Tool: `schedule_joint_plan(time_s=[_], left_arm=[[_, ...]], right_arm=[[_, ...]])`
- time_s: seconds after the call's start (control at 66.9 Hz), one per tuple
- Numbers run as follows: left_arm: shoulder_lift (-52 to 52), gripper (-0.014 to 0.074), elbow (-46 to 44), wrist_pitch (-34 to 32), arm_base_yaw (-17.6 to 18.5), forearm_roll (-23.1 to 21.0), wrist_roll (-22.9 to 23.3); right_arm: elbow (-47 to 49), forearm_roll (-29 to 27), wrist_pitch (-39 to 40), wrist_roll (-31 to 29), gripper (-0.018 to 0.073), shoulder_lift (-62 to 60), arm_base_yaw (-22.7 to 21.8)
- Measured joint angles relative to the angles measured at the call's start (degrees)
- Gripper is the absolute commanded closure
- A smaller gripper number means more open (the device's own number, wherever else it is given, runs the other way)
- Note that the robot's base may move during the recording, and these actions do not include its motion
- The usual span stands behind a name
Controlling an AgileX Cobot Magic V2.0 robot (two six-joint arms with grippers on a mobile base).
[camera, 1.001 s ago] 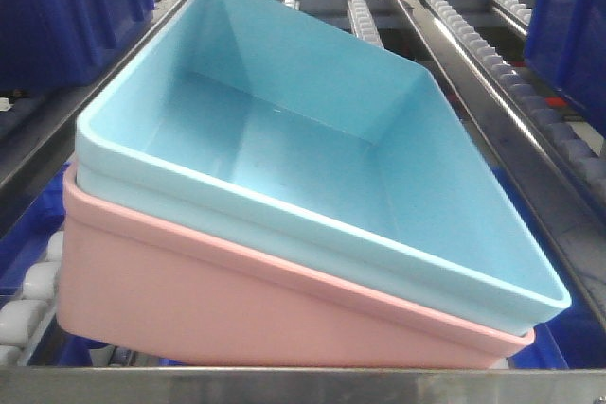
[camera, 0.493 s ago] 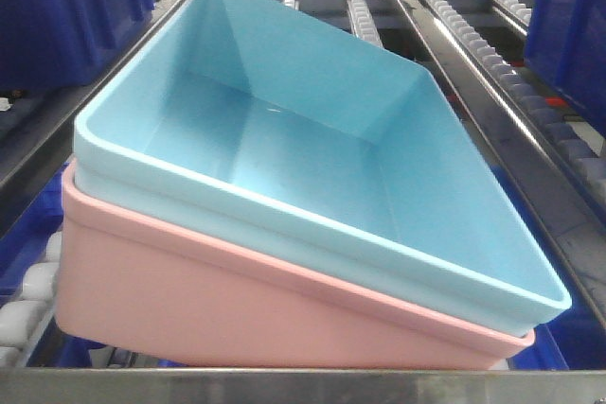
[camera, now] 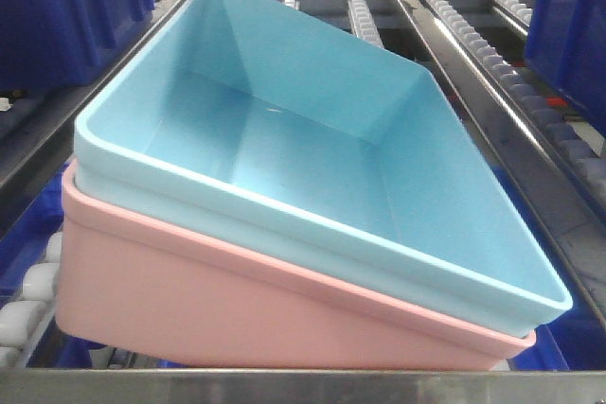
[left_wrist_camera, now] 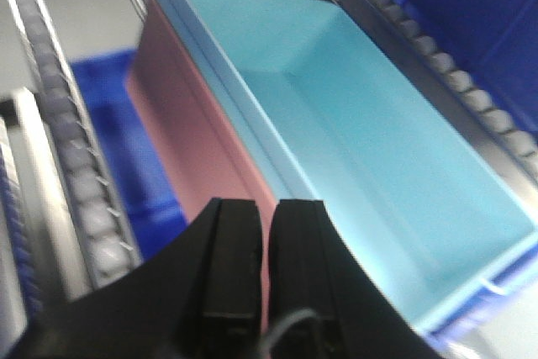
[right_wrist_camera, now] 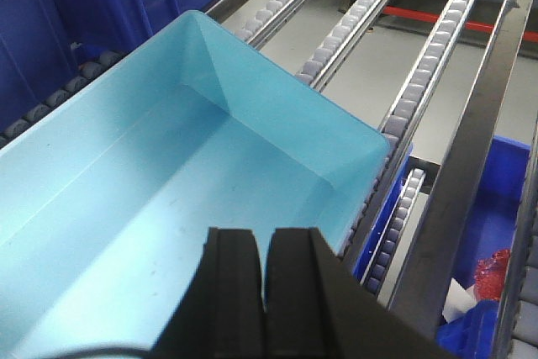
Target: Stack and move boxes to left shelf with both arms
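Sitting nested in the pink box (camera: 237,305), the blue box (camera: 284,153) barely differs from a second ago: only a slight lift and shift of its near-left rim, then almost nothing over the last half second, with the pink box keeping its place behind the brushed-metal front bar (camera: 303,387) of the left shelf (right_wrist_camera: 424,73). Reads as the stack settling onto the roller rails, so likely the delivery is close to done and release or withdrawal comes next. Seen from the left wrist, lies ahead of and slightly right of the left gripper (left_wrist_camera: 262,292), whose fingers are pressed nearly together with only a thin slit between them, gripping nothing and clear of the pink wall (left_wrist_camera: 202,136) beyond. Seen from the right wrist, lies ahead of and below the right gripper (right_wrist_camera: 262,296), likewise nearly closed, empty, hovering over the blue interior (right_wrist_camera: 168,208) without visible contact. Flanking: dark blue bins (camera: 66,7).
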State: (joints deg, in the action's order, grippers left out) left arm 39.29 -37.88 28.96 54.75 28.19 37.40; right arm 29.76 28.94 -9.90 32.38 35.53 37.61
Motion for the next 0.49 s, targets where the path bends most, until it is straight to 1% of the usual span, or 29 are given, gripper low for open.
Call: schedule_joint_plan(time_s=[0.03,0.06,0.105,0.149,0.179,0.209,0.299,0.433,0.493], left_arm=[[-0.3,0.0586,0.0,0.0,0.0,-2.9,-2.3],[-0.7,0.0586,0.1,0.0,0.0,-7.2,-6.3],[-1.4,0.0586,0.6,-0.1,0.0,-14.3,-14.1],[-2.5,0.0586,1.5,-0.9,0.0,-19.8,-21.0],[-3.3,0.0586,2.5,-1.8,0.0,-22.2,-24.3],[-4.3,0.0586,3.8,-3.2,0.0,-23.6,-26.6],[-8.0,0.0586,9.5,-8.5,0.0,-25.5,-29.6],[-15.5,0.0586,19.5,-16.0,0.0,-25.9,-30.4],[-19.4,0.0586,23.8,-17.8,0.0,-25.9,-30.5]], right_arm=[[0.0,0.0,0.0,0.0,0.0503,0.0,0.0],[0.0,0.1,0.0,0.0,0.0503,0.0,0.0],[0.0,0.1,0.0,0.0,0.0503,0.0,0.0],[0.0,0.1,0.0,0.0,0.0503,0.0,0.0],[0.0,0.1,0.0,0.0,0.0503,0.0,0.0],[0.0,0.1,0.0,0.0,0.0503,0.0,0.0],[0.0,0.1,0.0,0.0,0.0503,0.0,0.0],[0.0,0.1,0.0,0.0,0.0503,0.0,0.0],[0.0,0.1,0.0,0.0,0.0503,0.0,0.0]])
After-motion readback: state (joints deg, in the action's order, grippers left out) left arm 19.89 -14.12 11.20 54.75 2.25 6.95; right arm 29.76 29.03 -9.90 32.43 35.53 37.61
